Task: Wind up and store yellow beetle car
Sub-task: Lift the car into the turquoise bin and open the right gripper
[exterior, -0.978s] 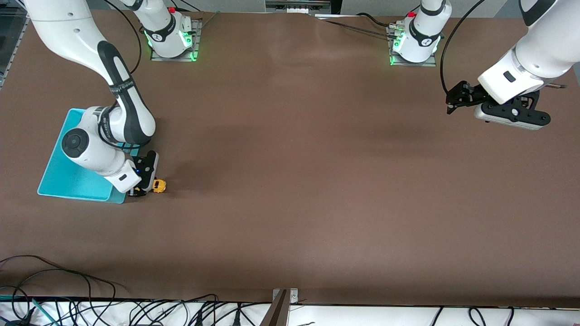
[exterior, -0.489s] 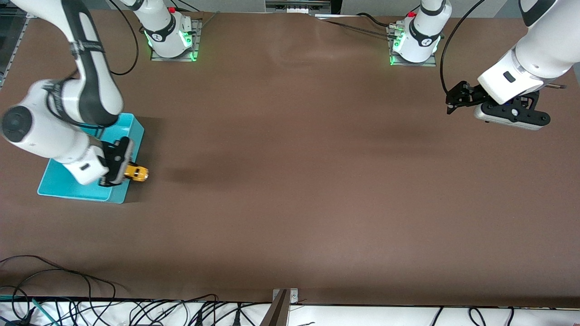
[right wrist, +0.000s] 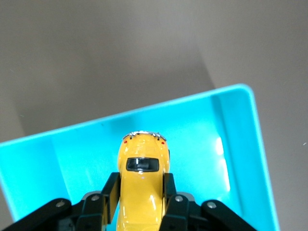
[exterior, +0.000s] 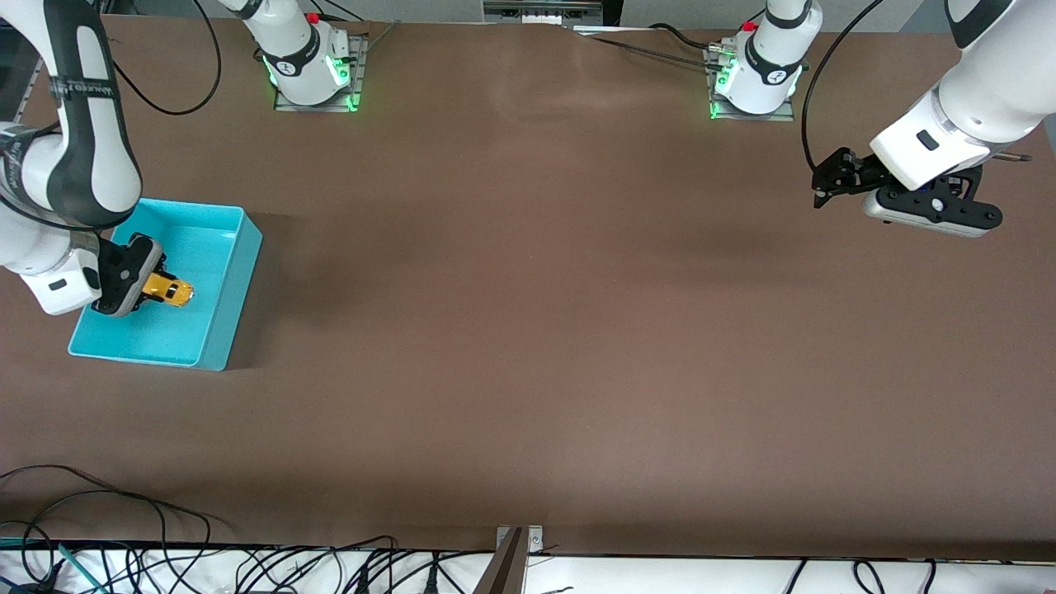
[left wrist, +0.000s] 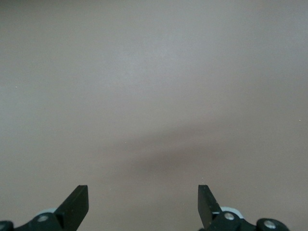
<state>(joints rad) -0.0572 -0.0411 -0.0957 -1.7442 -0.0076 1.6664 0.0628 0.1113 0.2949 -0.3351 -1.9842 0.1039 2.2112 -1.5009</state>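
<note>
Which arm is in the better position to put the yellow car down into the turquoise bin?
The right arm. Its right pincer is shut on the yellow beetle car, held over the turquoise bin. The left pincer is open and holds nothing; it waits over bare table at the left arm's end.

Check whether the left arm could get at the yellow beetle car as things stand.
Probably not: the left gripper hangs open at its own end of the table, while the right gripper holds the yellow beetle car over the turquoise bin.

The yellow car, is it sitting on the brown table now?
No, the right gripper holds the yellow car over the turquoise bin.
</note>
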